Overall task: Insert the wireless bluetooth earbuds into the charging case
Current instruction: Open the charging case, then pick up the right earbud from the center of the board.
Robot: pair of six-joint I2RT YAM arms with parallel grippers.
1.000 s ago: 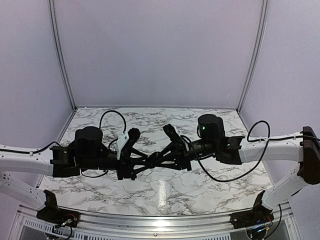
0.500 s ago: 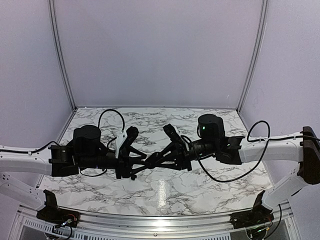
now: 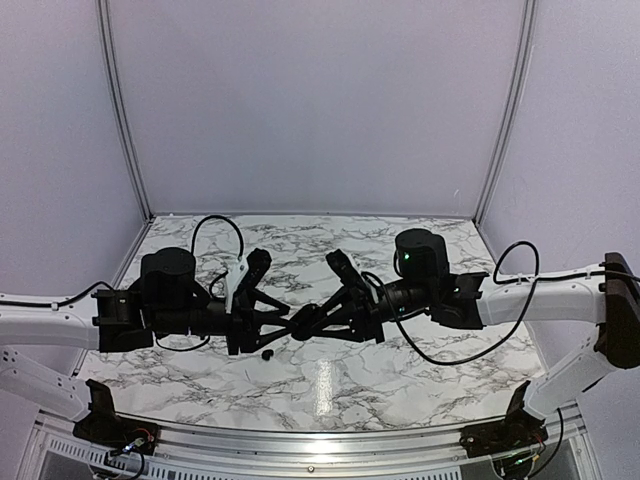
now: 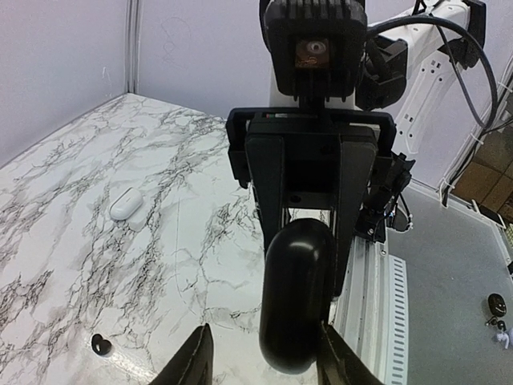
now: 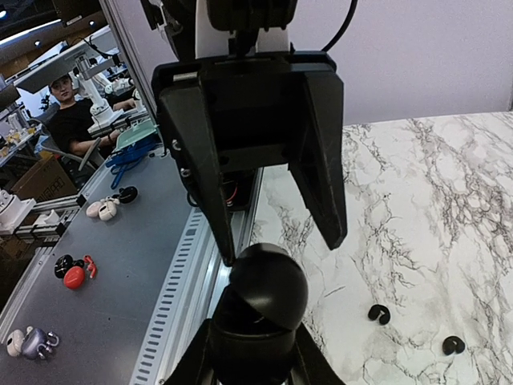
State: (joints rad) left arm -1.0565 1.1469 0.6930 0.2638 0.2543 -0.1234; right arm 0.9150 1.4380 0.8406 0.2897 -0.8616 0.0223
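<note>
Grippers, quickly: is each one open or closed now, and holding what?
Left gripper: open, holding nothing.
Right gripper: closed on the charging case.

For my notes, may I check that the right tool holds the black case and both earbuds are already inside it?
Not quite: the right tool does hold the black case, but both earbuds lie loose on the table, outside it, as the right wrist view shows.

No legible text, label or number anywhere.
</note>
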